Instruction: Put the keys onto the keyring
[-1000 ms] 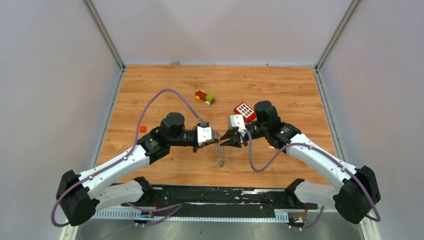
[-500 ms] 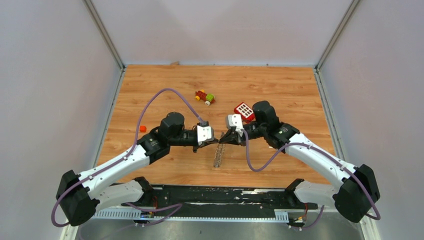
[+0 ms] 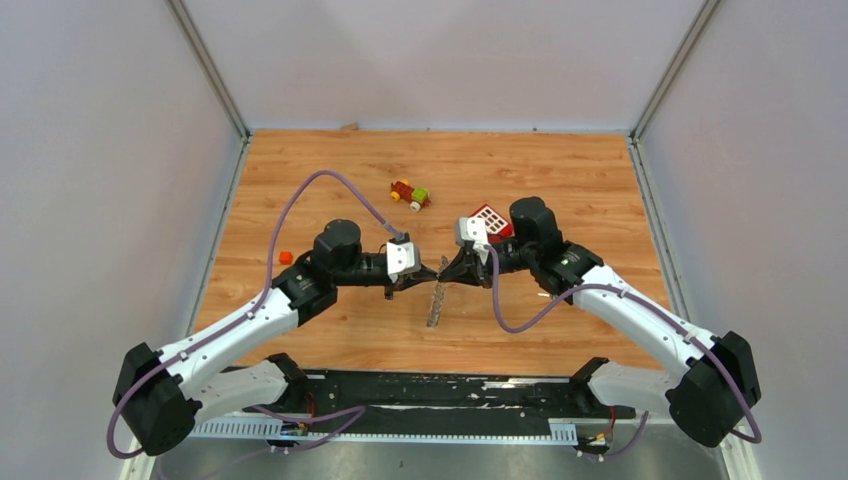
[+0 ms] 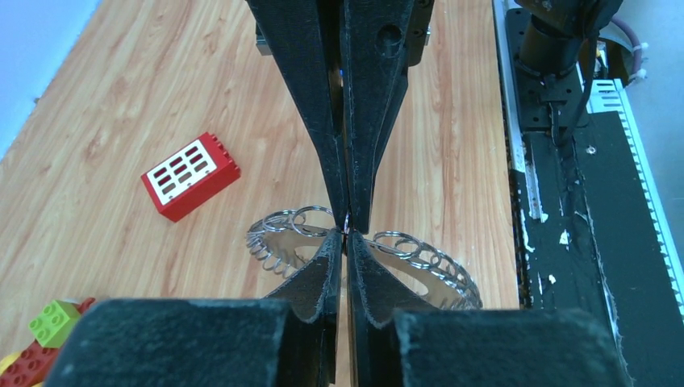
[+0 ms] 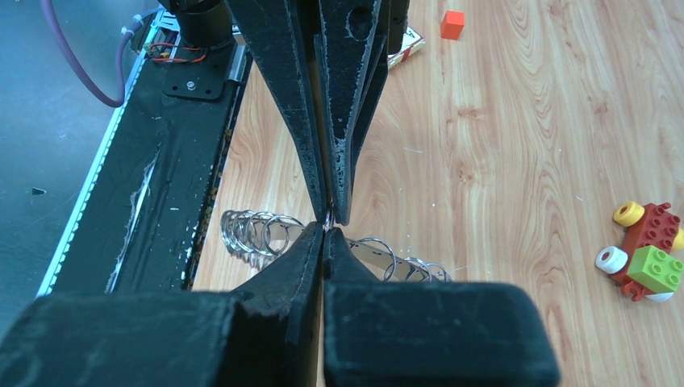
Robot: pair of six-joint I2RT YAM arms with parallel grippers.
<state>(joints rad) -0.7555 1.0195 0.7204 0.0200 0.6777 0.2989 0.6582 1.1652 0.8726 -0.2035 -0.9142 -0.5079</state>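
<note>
The keyring point(image 3: 435, 305) is a metal band fringed with many silver rings. It hangs edge-on under the spot where my two grippers meet tip to tip. My left gripper point(image 3: 431, 273) is shut on its top edge from the left. My right gripper point(image 3: 448, 273) is shut on the same spot from the right. In the left wrist view the ring point(image 4: 419, 258) curves to both sides behind my shut left gripper point(image 4: 347, 234). In the right wrist view it point(image 5: 250, 230) spreads behind my shut right gripper point(image 5: 325, 228). The two small loose keys are not in view.
A red block with white squares point(image 3: 490, 219) lies just behind the right gripper. A small red-yellow-green toy point(image 3: 410, 194) sits farther back. A tiny orange cube point(image 3: 285, 257) lies behind the left arm. The black base rail point(image 3: 430, 390) runs along the near edge.
My right gripper has closed and met the left gripper's tips. The left gripper stayed nearly in place. The hanging keyring has turned more edge-on.
</note>
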